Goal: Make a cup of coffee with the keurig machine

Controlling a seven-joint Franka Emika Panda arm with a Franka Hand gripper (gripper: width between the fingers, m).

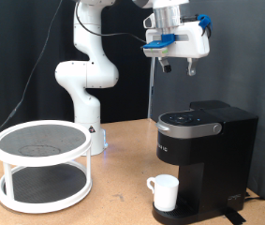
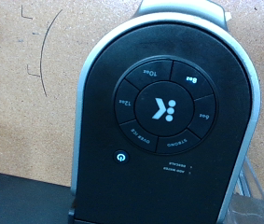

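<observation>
In the exterior view, the claw (image 1: 177,67) hangs high above the keurig machine (image 1: 205,159), well clear of its closed lid and holding nothing; its two dark fingers point down, spread wide apart. The white cup (image 1: 164,192) stands upright on the machine's drip base, directly beneath the brew head, which looks like the right spot to catch coffee. The claw's position straight over the lid suggests it is lined up with the top controls rather than with the cup. At the exterior view's left, a white two-tier round rack (image 1: 43,164) with dark mesh shelves sits apart from the machine. Everything rests on a pale wooden tabletop (image 1: 113,202); behind it are a dark curtain and a grey wall, and the arm's base stands at the back edge.

The wrist view looks straight down on the machine's rounded black lid (image 2: 169,121), framed by a silver rim. A ring of size buttons (image 2: 164,107) surrounds a central logo button, with a small power button (image 2: 120,158) nearby. No fingers show in this view. Speckled light-brown tabletop fills the surroundings, marked by a thin curved pencil line.
</observation>
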